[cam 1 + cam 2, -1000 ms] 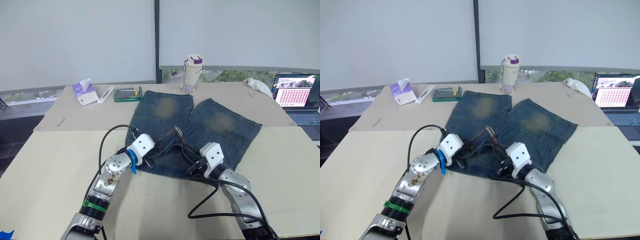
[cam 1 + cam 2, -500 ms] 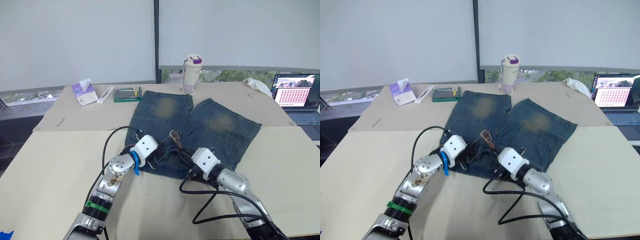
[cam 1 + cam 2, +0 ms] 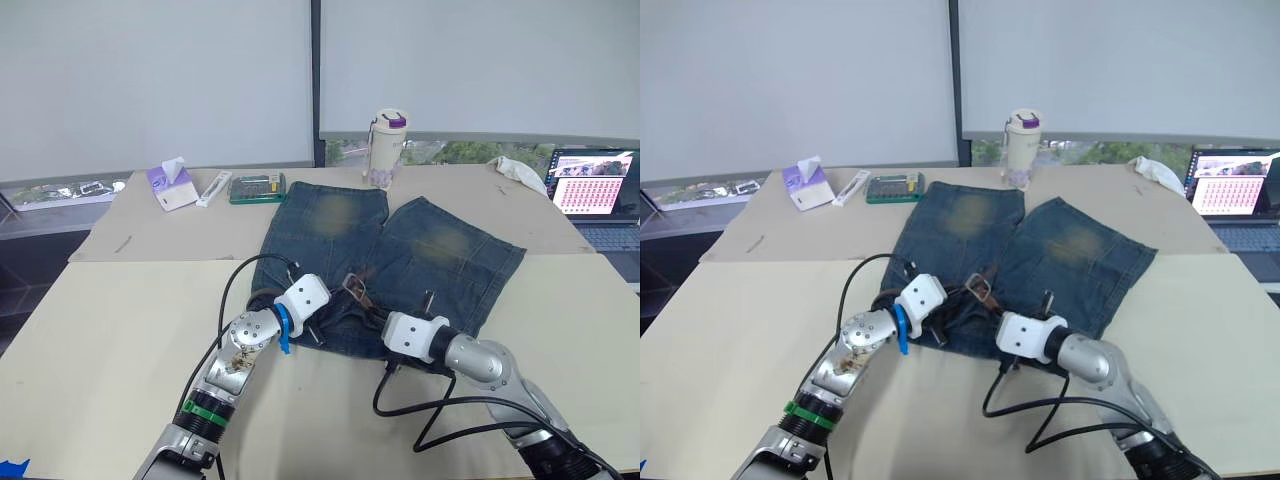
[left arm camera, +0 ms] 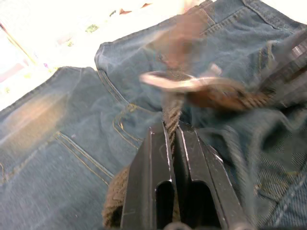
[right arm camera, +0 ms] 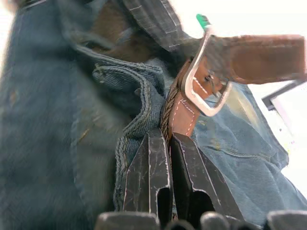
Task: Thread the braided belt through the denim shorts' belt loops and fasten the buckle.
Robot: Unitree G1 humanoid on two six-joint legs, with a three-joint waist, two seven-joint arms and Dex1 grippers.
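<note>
**Buckle sitting right between the two grippers**

While the denim shorts [image 3: 400, 250] are lying flat on the table [image 3: 120, 330], the left gripper [image 4: 171, 132] is pinching the braided belt [image 4: 171, 115] and the right gripper [image 5: 167, 139] is clamping the strap's leather end. The buckle [image 5: 204, 79] is hanging between them at the waistband, roughly equally near both, belt running across left to right.

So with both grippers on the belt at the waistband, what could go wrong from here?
The left gripper pinches only a narrow run of the braided belt; a tug may slip it out. The right gripper holds the strap just behind the buckle, right beside the folded waistband of the denim shorts, so it may catch denim along with the strap. The shorts lie loose on the table, so pulling may drag and bunch them.
</note>
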